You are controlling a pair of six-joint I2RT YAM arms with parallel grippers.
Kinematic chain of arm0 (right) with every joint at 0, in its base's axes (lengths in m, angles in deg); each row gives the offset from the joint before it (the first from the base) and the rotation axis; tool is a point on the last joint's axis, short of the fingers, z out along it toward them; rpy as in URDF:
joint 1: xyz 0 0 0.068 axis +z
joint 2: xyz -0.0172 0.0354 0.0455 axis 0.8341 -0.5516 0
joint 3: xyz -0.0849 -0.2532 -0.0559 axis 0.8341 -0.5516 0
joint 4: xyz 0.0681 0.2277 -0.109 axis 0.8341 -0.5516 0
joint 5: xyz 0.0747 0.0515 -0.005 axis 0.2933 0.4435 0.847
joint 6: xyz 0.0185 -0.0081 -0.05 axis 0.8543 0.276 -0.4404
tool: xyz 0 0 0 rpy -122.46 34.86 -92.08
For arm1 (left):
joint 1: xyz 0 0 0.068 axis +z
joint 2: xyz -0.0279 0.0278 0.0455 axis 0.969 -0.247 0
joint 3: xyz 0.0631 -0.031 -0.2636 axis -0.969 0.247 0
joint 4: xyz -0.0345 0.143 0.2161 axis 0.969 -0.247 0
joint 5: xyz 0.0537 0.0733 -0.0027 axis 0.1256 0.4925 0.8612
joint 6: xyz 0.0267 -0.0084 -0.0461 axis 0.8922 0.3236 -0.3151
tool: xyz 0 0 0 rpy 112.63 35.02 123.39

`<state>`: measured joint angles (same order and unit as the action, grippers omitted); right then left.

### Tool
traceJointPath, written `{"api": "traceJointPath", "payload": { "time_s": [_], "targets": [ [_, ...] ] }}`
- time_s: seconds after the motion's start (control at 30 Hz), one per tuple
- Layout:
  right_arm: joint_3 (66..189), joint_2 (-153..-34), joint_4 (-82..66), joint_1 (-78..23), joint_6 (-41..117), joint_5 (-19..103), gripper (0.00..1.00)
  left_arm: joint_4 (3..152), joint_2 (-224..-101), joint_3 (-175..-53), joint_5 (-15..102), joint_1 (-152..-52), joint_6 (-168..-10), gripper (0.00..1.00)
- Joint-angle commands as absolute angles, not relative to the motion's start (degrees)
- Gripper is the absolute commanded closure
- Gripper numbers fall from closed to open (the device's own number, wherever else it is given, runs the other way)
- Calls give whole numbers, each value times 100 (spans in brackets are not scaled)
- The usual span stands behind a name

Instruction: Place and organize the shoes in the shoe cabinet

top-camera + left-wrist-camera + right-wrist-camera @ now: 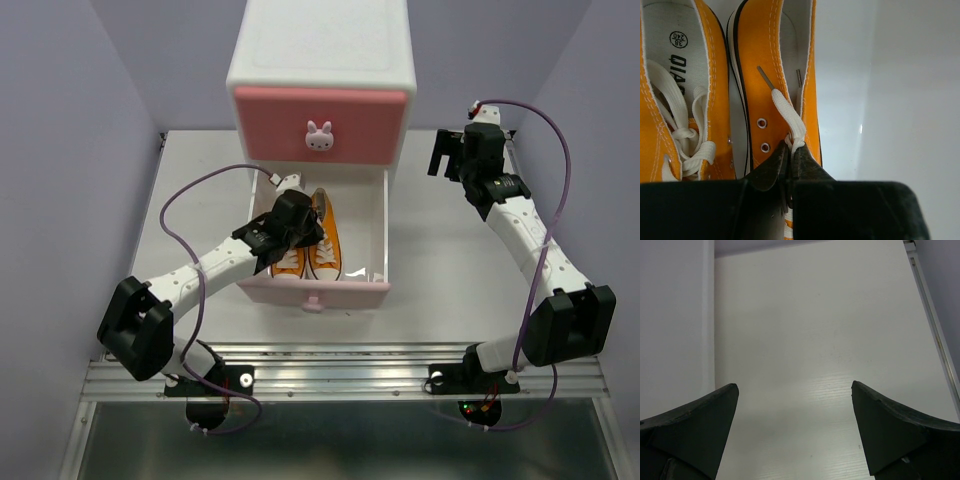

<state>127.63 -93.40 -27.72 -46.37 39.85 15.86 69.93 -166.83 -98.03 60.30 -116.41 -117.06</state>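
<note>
Presently, cabinet [320, 60] stood at far side of bench [450, 270], dark pink upper drawer [350, 115] shut, pale lower drawer [383, 235] pulled out toward arms. Orange sneakers [325, 240] lay side by side inside lower drawer, toes toward arms. Left pincer [790, 150] was down in drawer, fingers nearly together, pinching white lace [787, 112] and eyelet flap of one orange sneaker [757, 100]. Right pincer [795, 390] hung wide over bare bench just right of cabinet, gripping nothing.

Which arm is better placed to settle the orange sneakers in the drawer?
The left, probably: its fingers are shut on one orange canvas sneaker inside the open pale-pink drawer; the right fingers hang open over white tabletop.
</note>
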Motion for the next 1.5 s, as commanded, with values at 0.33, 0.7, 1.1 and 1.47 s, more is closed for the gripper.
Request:
{"api": "traceJointPath", "payload": {
  "time_s": [0.33,0.7,1.1,1.47],
  "targets": [
    [12877,-9195,-2474,-4659,3933,1466,0,6995,-16430,-10161,6257,-11586,-11622,49],
    [13035,-9072,-2483,-4659,4013,1712,0,6512,-15912,-10987,6346,-11578,-11526,10],
    [14411,-9098,-2413,-4659,4083,2571,0,5221,-14858,-11699,6074,-11595,-11859,1],
    [17373,-10372,-2386,-4659,4539,4460,0,3621,-14550,-12657,5837,-11604,-12096,1]
  ]
}}
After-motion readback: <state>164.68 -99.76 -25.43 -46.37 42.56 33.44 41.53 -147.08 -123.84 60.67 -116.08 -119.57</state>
